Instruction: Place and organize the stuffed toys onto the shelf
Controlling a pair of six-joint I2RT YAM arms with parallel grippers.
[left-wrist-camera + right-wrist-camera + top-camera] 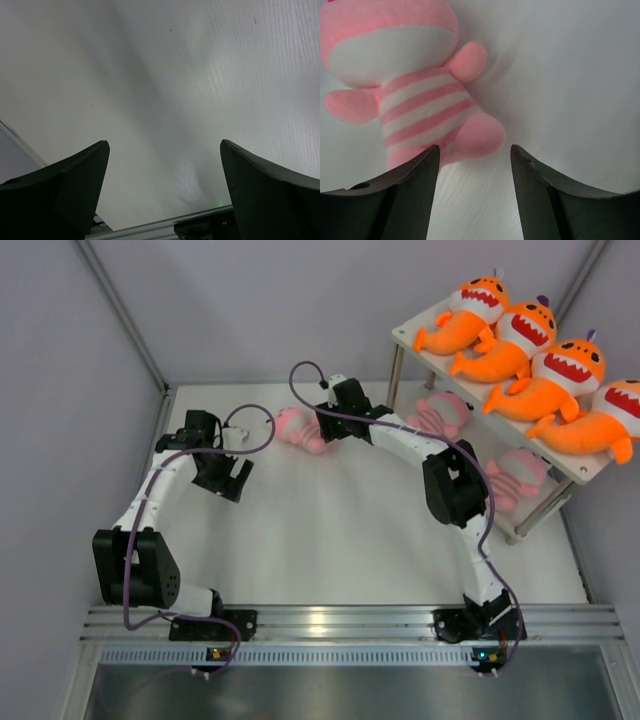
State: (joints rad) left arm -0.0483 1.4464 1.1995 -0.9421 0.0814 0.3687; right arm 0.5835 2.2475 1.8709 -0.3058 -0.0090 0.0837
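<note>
Upper middle of the overhead view, the right gripper (325, 426) is hovering, jaws parted, at the legs of the pink striped plush (299, 429) lying left of the shelf (405, 335), probably lining up a grab, while the left gripper (226, 476) is idling wide open.

Four plush (520, 345) atop shelf (404, 333) (back right)

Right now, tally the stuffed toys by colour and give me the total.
Orange sharks: 4
Pink striped toys: 3
Total: 7
</note>
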